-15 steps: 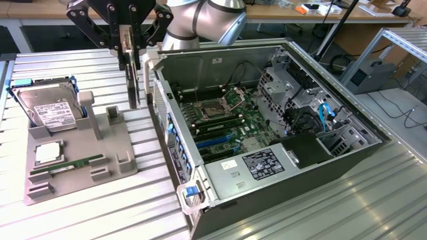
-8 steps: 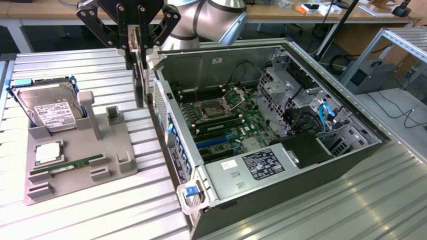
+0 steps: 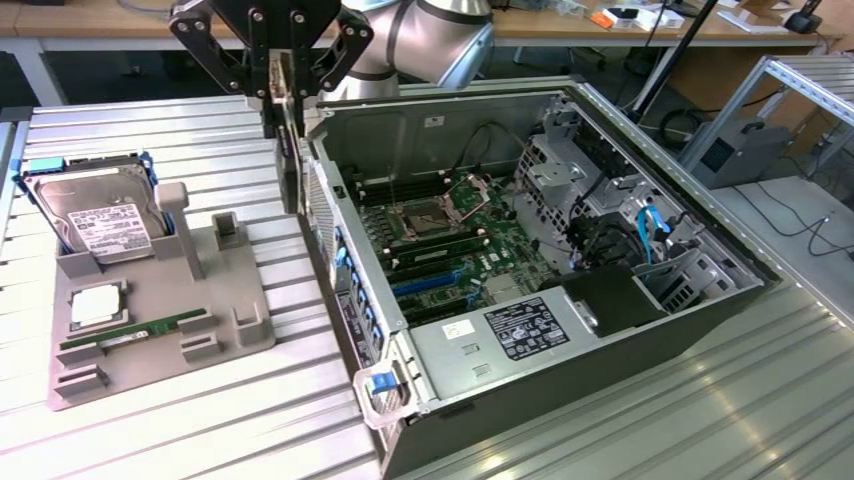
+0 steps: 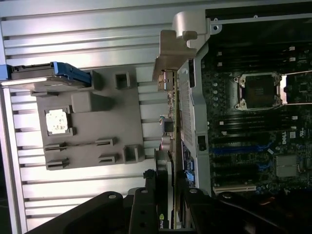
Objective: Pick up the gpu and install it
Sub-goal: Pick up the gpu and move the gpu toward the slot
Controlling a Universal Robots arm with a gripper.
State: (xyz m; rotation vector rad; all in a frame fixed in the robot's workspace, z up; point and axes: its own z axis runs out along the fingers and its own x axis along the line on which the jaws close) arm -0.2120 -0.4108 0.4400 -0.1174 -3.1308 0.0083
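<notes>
The gpu (image 3: 288, 160) hangs on edge, long side level, just outside the open computer case's (image 3: 587, 320) wall on the exterior view's left. My gripper (image 3: 282, 90) is shut on its upper part, with black fingers on both faces. In the wrist view the gpu (image 4: 169, 112) appears edge-on, running away from my gripper (image 4: 168, 195). Its silvery bracket (image 4: 180, 44) is at the far end, beside the case wall. The motherboard (image 3: 441, 230) with its blue slots (image 4: 239, 148) lies inside the case, to one side of the card.
A grey fixture (image 3: 234, 340) on the slatted metal table (image 3: 174, 430) holds a hard drive (image 3: 100, 225), a square chip (image 3: 96, 303) and a green memory stick (image 3: 134, 330). Drive cages and cables (image 3: 627, 220) fill the case's far side.
</notes>
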